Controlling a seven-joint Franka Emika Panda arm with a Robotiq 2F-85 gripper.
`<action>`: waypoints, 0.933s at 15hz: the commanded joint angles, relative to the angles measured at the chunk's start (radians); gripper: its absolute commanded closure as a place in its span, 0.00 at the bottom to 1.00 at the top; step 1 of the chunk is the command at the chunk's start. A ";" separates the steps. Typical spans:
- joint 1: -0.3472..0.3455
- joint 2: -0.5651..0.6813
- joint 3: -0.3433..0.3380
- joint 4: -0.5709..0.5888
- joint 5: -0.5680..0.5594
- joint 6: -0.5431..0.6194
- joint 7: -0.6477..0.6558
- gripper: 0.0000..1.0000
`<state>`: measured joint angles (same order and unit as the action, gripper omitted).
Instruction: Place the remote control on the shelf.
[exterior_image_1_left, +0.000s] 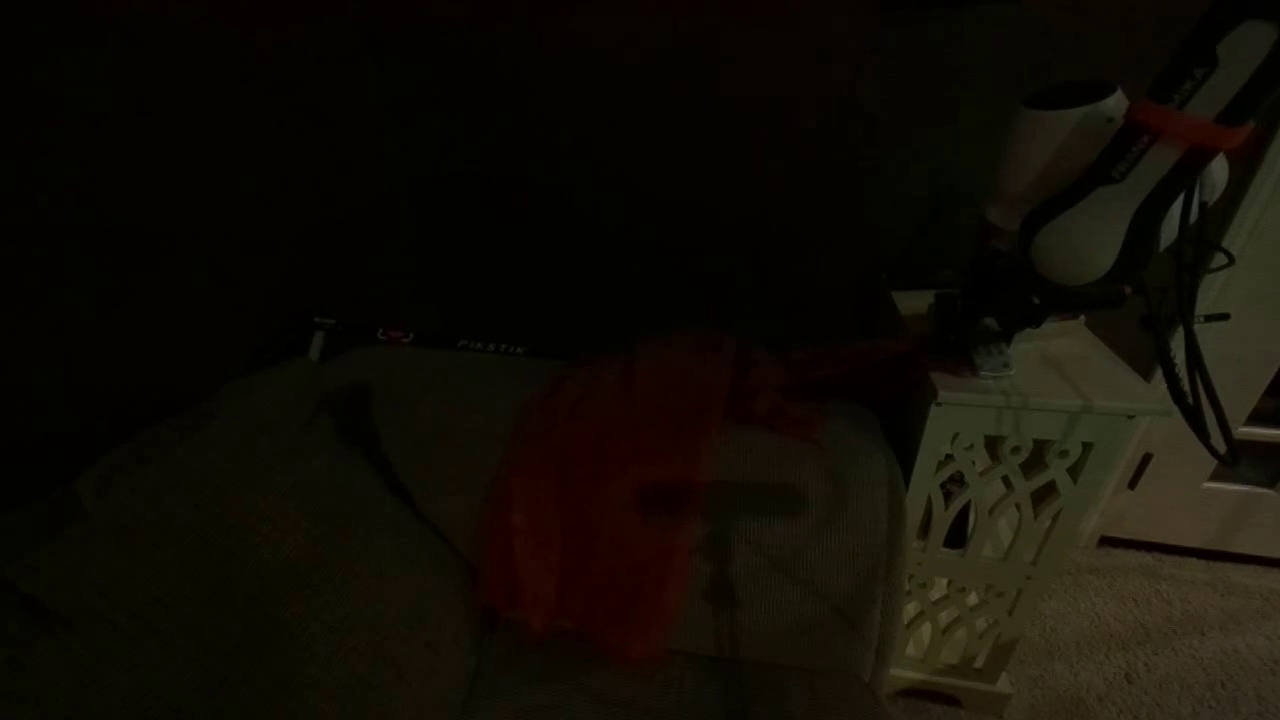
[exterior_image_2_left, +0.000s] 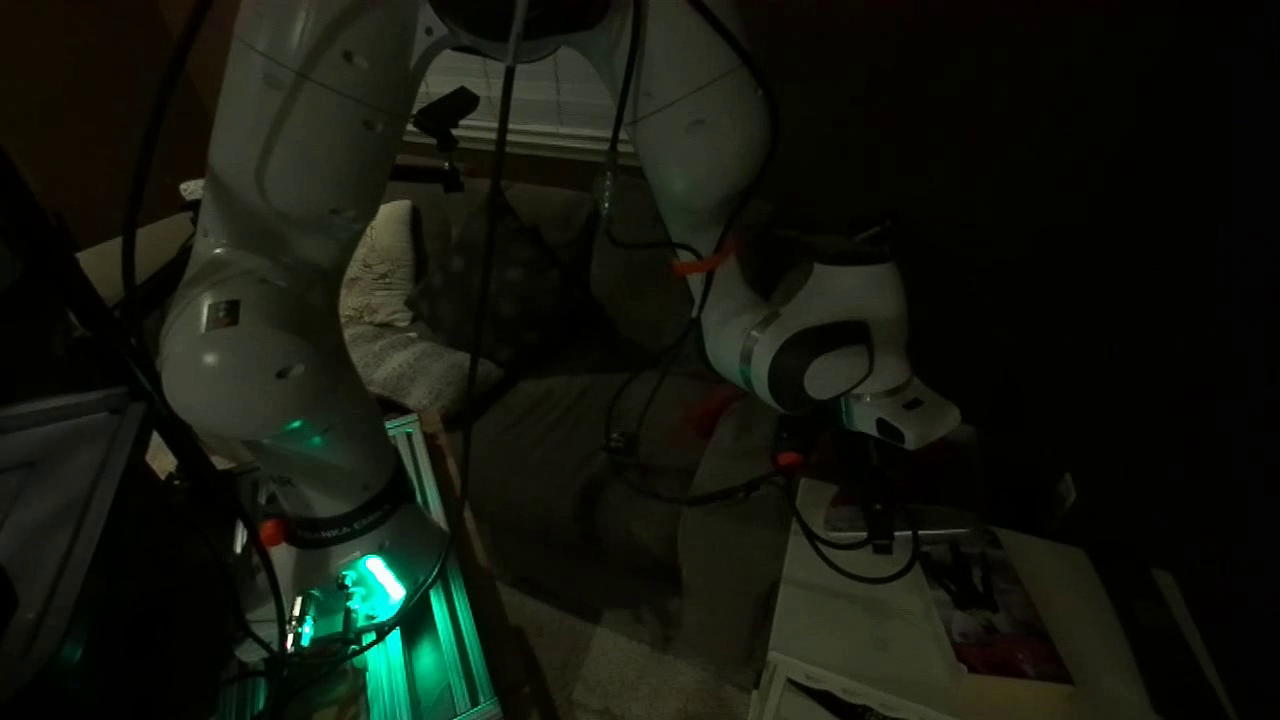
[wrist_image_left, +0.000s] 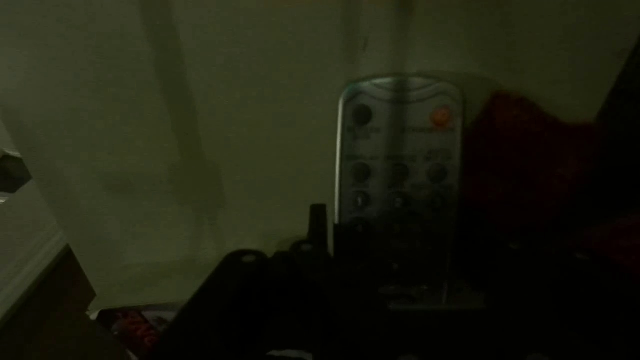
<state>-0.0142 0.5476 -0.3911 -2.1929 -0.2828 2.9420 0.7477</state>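
The remote control (wrist_image_left: 400, 145) is grey with dark round buttons and an orange one. It lies face up on the pale top of a white stand (exterior_image_1_left: 1060, 385). It also shows as a small silvery patch in an exterior view (exterior_image_1_left: 993, 362). My gripper (wrist_image_left: 392, 225) is low over the remote's lower half. Its left finger stands beside the remote's left edge with a thin gap. The right finger is lost in the dark, and so is much of the remote's lower part. The same white top shows in an exterior view (exterior_image_2_left: 870, 610). I cannot tell which surface is the shelf.
A printed magazine or picture (exterior_image_2_left: 995, 605) lies on the white top. Red cloth (wrist_image_left: 530, 155) is close to the remote's right side. An orange-red cloth (exterior_image_1_left: 600, 500) drapes the couch (exterior_image_1_left: 800, 590) beside the stand. Black cables (exterior_image_1_left: 1200, 340) hang from the arm. The room is very dark.
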 joint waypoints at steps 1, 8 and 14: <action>0.066 0.040 -0.064 0.022 0.060 -0.017 -0.047 0.06; 0.166 -0.117 -0.099 -0.046 0.113 -0.143 -0.009 0.00; 0.136 -0.222 0.001 -0.063 0.131 -0.147 -0.026 0.00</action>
<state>0.1484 0.3992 -0.4521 -2.2168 -0.1921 2.8123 0.7492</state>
